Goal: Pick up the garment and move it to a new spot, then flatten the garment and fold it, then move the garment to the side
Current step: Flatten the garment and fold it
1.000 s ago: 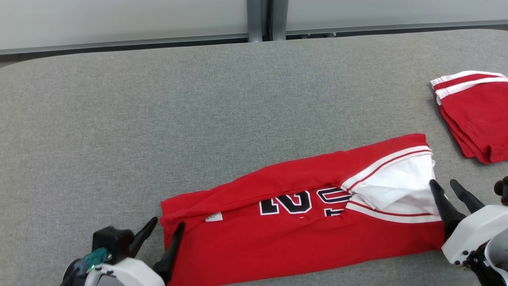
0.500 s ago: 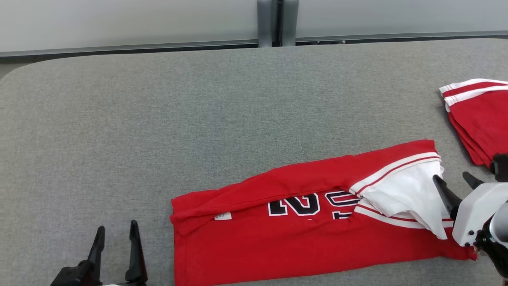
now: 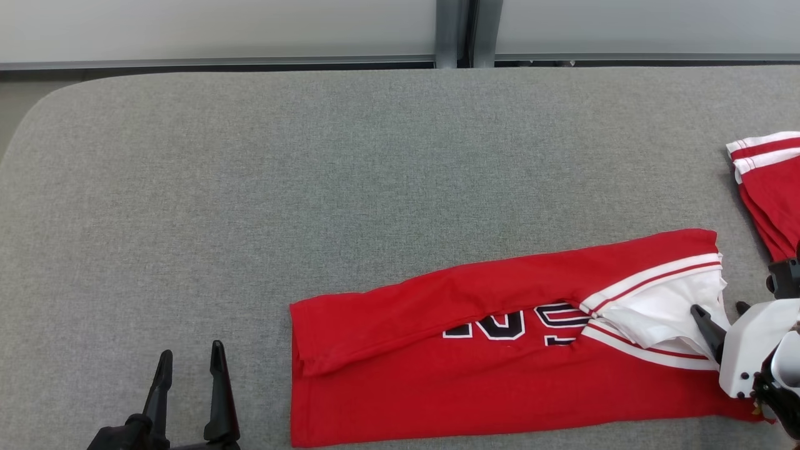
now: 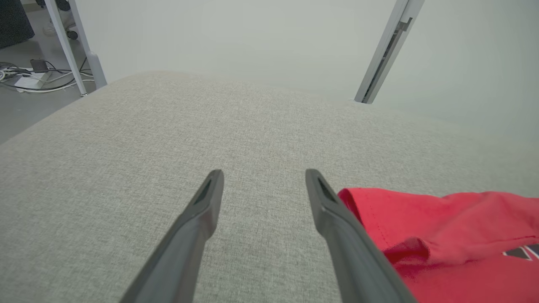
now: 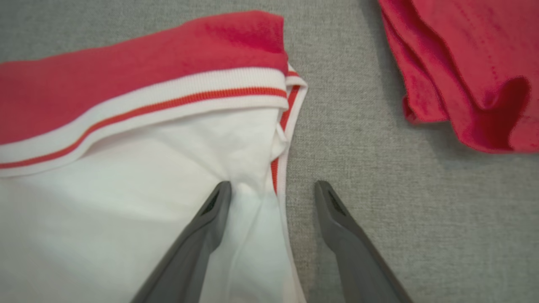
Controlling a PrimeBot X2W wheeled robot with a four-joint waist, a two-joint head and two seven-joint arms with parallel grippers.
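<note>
Left gripper (image 3: 191, 350) nearest, low left over bare grey table (image 3: 312, 187). Fingers spread, nothing held, near garment's left hem, not touching.
Right gripper (image 3: 719, 306) low right, released, jaws wide. One finger over white inner fabric, other over table. Its pale body covers garment's near right corner.
Garment (image 3: 475, 387): red jersey, long folded band across near table, dark numerals half hidden under fold.
Farther right: second red garment (image 3: 772, 194), folded, white-striped, apart from jersey.
Count: two grippers, two red garments.
Beyond table: pale wall (image 3: 187, 28), two grey posts (image 3: 459, 31).
</note>
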